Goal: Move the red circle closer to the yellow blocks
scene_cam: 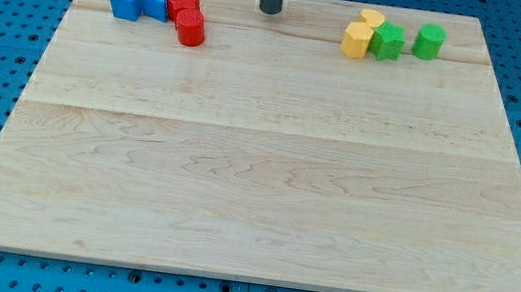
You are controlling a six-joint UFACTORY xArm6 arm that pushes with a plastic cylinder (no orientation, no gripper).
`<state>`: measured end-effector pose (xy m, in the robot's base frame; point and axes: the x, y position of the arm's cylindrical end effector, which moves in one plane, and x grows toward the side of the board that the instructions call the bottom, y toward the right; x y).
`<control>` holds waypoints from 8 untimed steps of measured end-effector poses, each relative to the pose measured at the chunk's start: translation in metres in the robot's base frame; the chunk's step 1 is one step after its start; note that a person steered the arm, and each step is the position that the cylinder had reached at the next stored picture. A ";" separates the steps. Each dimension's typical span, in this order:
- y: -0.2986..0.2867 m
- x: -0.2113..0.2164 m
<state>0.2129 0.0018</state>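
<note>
The red circle [191,29] lies near the view's top left, touching a red star-shaped block [183,6] just above it. Two yellow blocks sit at the view's top right: a yellow hexagon-like block [356,41] and a yellow rounded block [371,19] behind it. My tip [270,11] stands at the top middle of the board, between the red blocks and the yellow blocks, to the right of and a little above the red circle, touching no block.
Two blue blocks, a cube [125,1] and a triangle-like one [155,1], sit left of the red star. A green star-shaped block [388,42] touches the yellow hexagon, and a green cylinder [429,41] lies to its right. The wooden board [268,167] rests on blue mats.
</note>
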 end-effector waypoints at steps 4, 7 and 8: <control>-0.005 0.050; -0.168 0.101; -0.164 0.085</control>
<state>0.2978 -0.1621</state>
